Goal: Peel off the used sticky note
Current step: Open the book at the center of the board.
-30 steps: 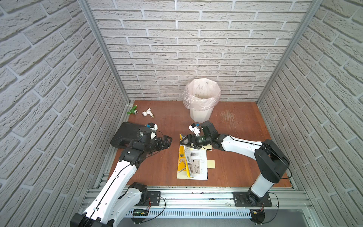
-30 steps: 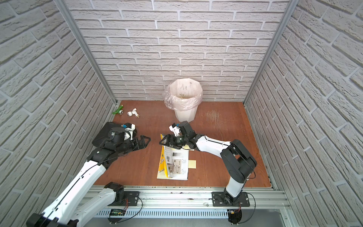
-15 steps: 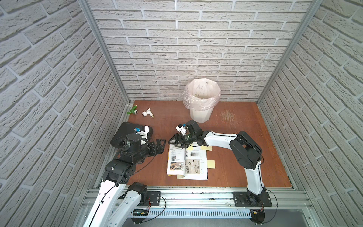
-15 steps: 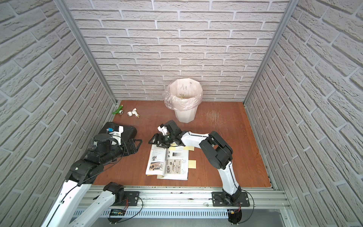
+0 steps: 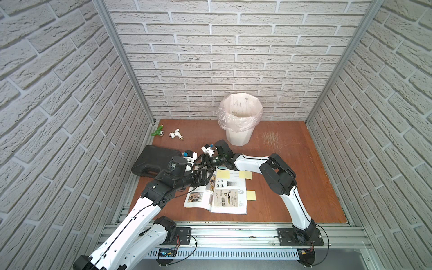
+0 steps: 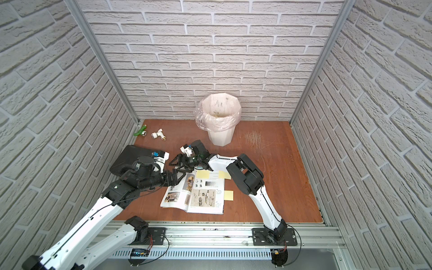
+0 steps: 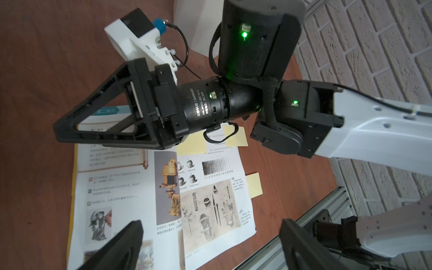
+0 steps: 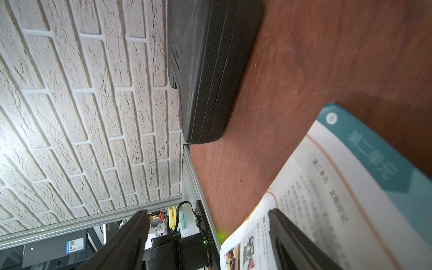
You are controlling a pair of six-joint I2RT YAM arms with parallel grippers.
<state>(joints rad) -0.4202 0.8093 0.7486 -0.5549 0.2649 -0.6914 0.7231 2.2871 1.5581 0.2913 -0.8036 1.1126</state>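
An open book (image 5: 228,187) lies flat on the brown table. Three pale yellow sticky notes cling to its right page: one at the far top (image 5: 223,174), one overhanging the far right corner (image 5: 245,174), one overhanging the right edge (image 5: 250,195). Which of them is the used sticky note I cannot tell. My left gripper (image 7: 210,226) hovers open over the book's middle, holding nothing. My right gripper (image 8: 207,216) stands open at the book's far left corner, with one finger (image 8: 287,233) over the left page. In both top views the two grippers (image 5: 208,178) (image 6: 175,163) nearly meet.
A white bin (image 5: 239,124) lined with a plastic bag stands at the back. A black case (image 5: 154,159) lies against the left wall. Green (image 5: 157,132) and white (image 5: 175,134) pipe fittings sit in the back left corner. A metal rail (image 5: 233,230) borders the table's front.
The book's left half, upright a second ago, now lies open flat. My right gripper has moved left to the far left corner. My left arm drew back, then came in over the book.
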